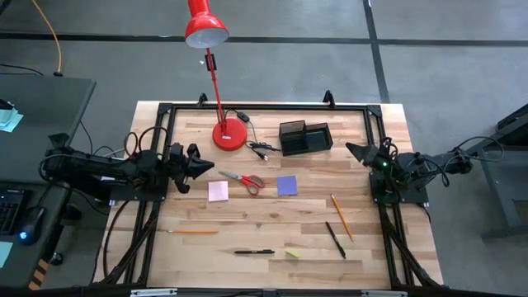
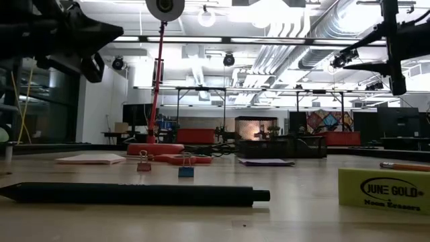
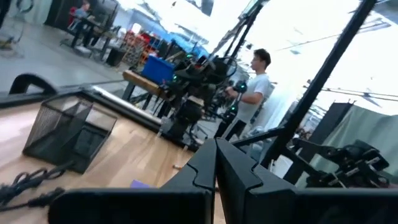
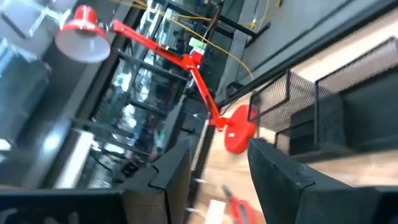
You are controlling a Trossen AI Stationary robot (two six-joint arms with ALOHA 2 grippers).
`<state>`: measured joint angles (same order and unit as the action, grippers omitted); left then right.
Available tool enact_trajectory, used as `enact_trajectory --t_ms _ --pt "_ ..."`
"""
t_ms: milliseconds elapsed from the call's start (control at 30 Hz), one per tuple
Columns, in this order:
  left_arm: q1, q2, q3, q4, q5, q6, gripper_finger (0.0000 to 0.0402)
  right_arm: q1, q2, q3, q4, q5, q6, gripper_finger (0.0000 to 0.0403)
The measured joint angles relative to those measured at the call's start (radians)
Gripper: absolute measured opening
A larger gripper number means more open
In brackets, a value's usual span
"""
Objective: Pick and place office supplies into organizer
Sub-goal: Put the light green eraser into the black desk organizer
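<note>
While the closed left pincer (image 1: 204, 167) and empty, parted right pincer (image 1: 353, 150) hover at the worktop (image 1: 272, 223) edges, the organizer (image 1: 305, 137) sits between them, nearer the right. Low down, an eraser (image 2: 383, 188) reads "JUNE GOLD".

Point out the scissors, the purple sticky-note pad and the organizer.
scissors (image 1: 245, 181): high view, on the pivot where blades meet red handles.
purple sticky-note pad (image 1: 286, 186): high view, middle of its top sheet.
organizer (image 1: 306, 138): high view, on the wall between its compartments.
</note>
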<state>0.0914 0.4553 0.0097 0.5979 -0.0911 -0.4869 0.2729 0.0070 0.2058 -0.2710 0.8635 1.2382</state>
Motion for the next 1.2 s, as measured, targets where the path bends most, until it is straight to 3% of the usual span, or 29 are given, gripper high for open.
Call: enact_trajectory --t_ms 200,333,500,633,833,1000,1133,1200 --pt "0.000 0.001 0.000 -0.006 -0.016 -0.019 0.0001 0.000 0.010 0.000 -0.016 -0.004 0.034 0.0150" --pt "0.000 0.001 0.000 -0.007 -0.098 -0.016 0.0001 0.000 0.033 0.000 -0.002 -0.015 0.144 0.0151" --pt "0.000 0.000 0.000 -0.049 -0.194 0.028 0.0001 0.000 0.074 0.000 -0.045 0.044 0.042 0.0151" --pt "0.000 0.001 0.000 -0.069 -0.272 0.007 0.0001 0.000 0.105 0.000 -0.044 0.035 0.062 0.0150" --pt "0.000 0.001 0.000 -0.106 -0.303 -0.013 0.0001 0.002 0.175 0.000 -0.022 -0.197 0.037 0.0147" --pt "0.000 0.001 0.000 -0.131 -0.326 -0.045 0.0001 0.018 0.294 0.000 0.063 -0.366 -0.007 0.0102" --pt "0.000 0.001 0.000 -0.138 -0.326 -0.038 0.0001 0.045 0.392 0.000 0.184 -0.368 0.008 0.0021" --pt "0.000 0.001 0.000 -0.140 -0.326 -0.030 0.0001 0.061 0.442 0.000 0.254 -0.355 0.020 0.0011"
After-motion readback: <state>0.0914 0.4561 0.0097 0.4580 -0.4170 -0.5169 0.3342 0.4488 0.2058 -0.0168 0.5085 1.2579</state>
